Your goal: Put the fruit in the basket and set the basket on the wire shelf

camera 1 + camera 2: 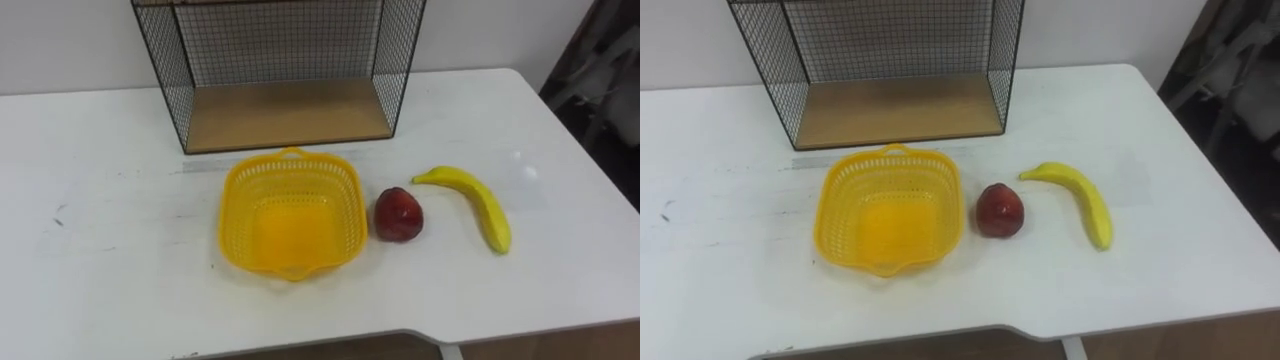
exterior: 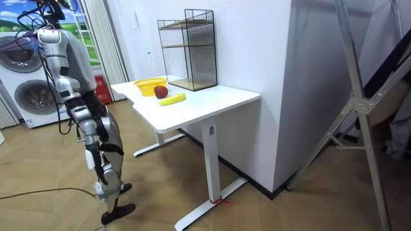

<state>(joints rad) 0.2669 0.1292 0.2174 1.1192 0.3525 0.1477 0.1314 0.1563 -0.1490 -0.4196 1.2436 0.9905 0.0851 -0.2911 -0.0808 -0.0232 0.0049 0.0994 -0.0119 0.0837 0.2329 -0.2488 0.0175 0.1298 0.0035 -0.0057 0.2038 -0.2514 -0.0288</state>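
Standing back from the white table [image 1: 100, 200], washing machine [image 2: 26, 83] behind, the robot hangs its right hand [image 2: 90, 126] by its hip, spread open, the nearer hand for the apple [image 1: 398, 215] at 1 o'clock beside the basket [image 1: 240, 180] and the banana [image 1: 480, 200] at 2, lying 10-to-4.

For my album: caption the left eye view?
Empty basket, apple and banana on a table before a wire shelf.
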